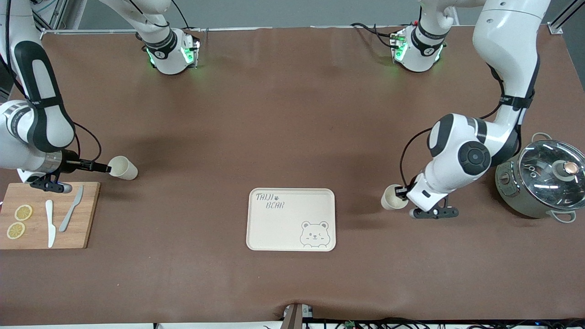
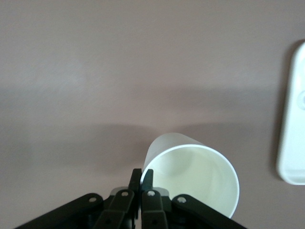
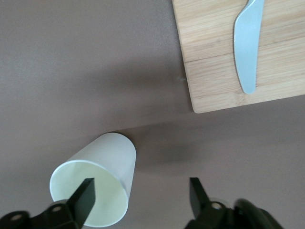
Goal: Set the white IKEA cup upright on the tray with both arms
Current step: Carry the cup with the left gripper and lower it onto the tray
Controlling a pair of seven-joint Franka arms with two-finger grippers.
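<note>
1. Cups first: there are two, one held up off the worktop, the other lying on its side on it. One cup (image 1: 394, 197) is toward the left arm's end, beside the tray (image 1: 291, 219); the other cup (image 1: 123, 167) lies toward the right arm's end, just beside the board (image 1: 48, 214).
2. Left gripper (image 1: 402, 192) has its fingers (image 2: 141, 177) clamped on the rim of its cup (one inside the mouth, one outside).
3. Right gripper (image 1: 103, 168) is at the mouth of its cup, fingers (image 3: 86, 193) apart, one inside the rim, so no grip there.
4. Step looks like: left grasp done, right closing in.
5. Next, I'd guess, tip the left cup mouth-up and carry it over the tray, which has nothing on it.
6. Pot (image 1: 544, 178) near the left arm is worth avoiding.
</note>
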